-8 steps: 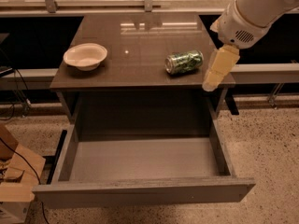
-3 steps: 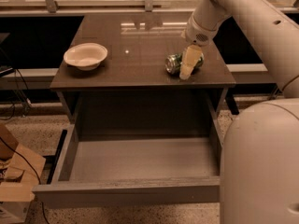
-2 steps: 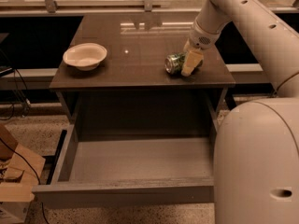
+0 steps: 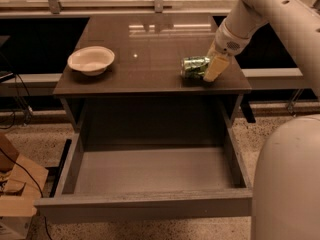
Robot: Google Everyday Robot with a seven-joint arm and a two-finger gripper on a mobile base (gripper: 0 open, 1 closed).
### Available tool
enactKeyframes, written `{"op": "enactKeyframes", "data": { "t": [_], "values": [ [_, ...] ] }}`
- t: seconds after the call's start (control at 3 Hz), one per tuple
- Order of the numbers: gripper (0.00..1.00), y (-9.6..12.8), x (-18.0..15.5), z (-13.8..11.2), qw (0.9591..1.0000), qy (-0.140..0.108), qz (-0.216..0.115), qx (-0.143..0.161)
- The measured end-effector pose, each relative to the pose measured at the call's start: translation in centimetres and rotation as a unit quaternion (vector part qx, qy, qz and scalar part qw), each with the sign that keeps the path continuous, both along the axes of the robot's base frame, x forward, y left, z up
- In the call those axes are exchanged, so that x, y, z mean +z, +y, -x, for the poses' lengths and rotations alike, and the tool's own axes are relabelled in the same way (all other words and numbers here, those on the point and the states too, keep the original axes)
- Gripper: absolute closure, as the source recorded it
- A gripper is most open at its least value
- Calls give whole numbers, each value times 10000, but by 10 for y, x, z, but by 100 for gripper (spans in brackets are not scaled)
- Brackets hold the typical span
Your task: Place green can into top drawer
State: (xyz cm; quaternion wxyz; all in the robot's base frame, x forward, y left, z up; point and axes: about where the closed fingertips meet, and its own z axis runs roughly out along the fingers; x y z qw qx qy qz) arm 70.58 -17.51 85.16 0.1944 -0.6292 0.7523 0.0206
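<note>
The green can [image 4: 191, 67] lies on its side on the brown countertop [image 4: 150, 49], near its front right corner. My gripper [image 4: 214, 67] reaches down from the upper right and sits at the can's right end, one cream finger [image 4: 215, 68] covering that end. The top drawer [image 4: 150, 171] is pulled wide open below the counter, its flat grey bottom bare.
A cream-white bowl [image 4: 91, 60] stands on the counter's left side. My white arm and body [image 4: 287, 174] fill the right edge of the view. A cardboard box [image 4: 15, 194] sits on the speckled floor at the lower left. Metal rails run behind the counter.
My arm swung in from the right to the can's right end. Over the last second the gripper and can shifted slightly toward the right of the counter.
</note>
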Motion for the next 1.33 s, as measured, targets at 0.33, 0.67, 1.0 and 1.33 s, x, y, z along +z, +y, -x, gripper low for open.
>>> {"op": "enactKeyframes", "data": {
  "t": [0.33,0.67,1.0,1.33],
  "values": [
    [100,9,37,42,9987,-302,-349,233],
    [100,42,58,92,9946,-409,-816,492],
    [100,87,51,132,9902,-271,-1191,673],
    [100,126,22,160,9893,-29,-1295,671]
  ]
}}
